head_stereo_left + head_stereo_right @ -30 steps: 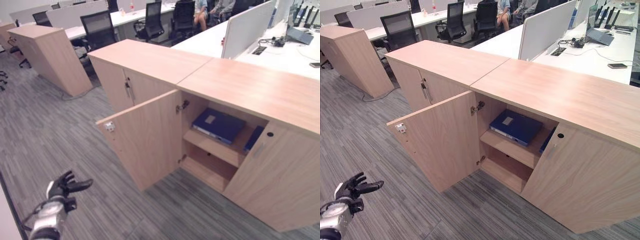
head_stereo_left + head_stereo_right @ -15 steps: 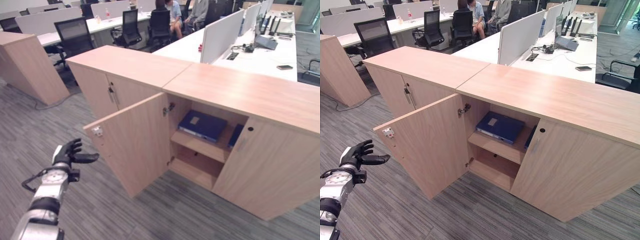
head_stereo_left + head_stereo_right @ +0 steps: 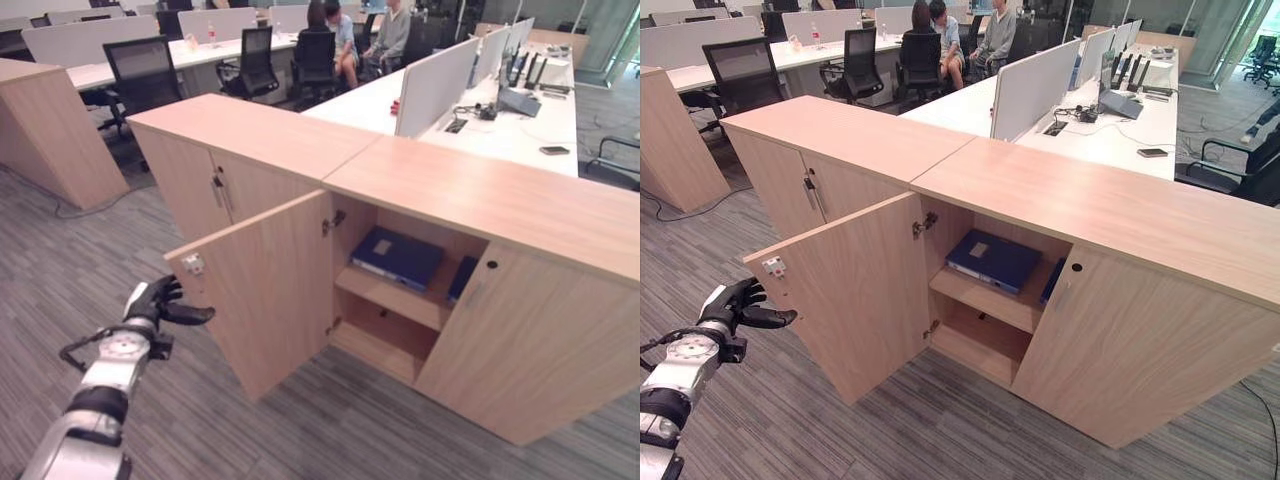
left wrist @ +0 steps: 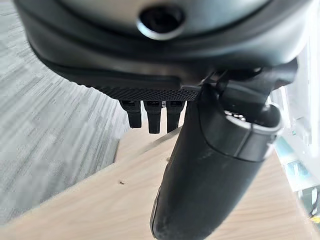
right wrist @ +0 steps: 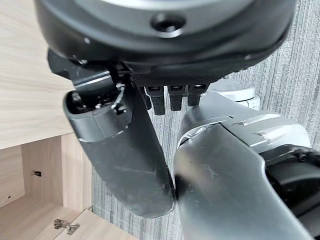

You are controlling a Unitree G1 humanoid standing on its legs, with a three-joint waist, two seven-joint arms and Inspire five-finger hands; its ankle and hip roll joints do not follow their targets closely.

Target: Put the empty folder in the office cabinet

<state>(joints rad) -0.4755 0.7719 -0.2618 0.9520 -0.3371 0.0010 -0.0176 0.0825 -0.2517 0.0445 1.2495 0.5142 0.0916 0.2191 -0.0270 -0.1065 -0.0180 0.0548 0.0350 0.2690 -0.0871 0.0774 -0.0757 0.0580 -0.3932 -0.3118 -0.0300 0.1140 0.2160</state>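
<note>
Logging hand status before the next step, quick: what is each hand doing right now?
Left hand: open, holding nothing, close to the open cabinet door.
Right hand: open, holding nothing.

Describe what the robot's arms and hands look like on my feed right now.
The left arm is silver-grey with dark bands and a round wrist joint. Its robot hand is black, with a white cover on the back. In the wrist views each robot hand is a dark, glossy bulk: a thick rounded thumb beside a row of short ribbed fingers. The right robot hand looks alike.
</note>
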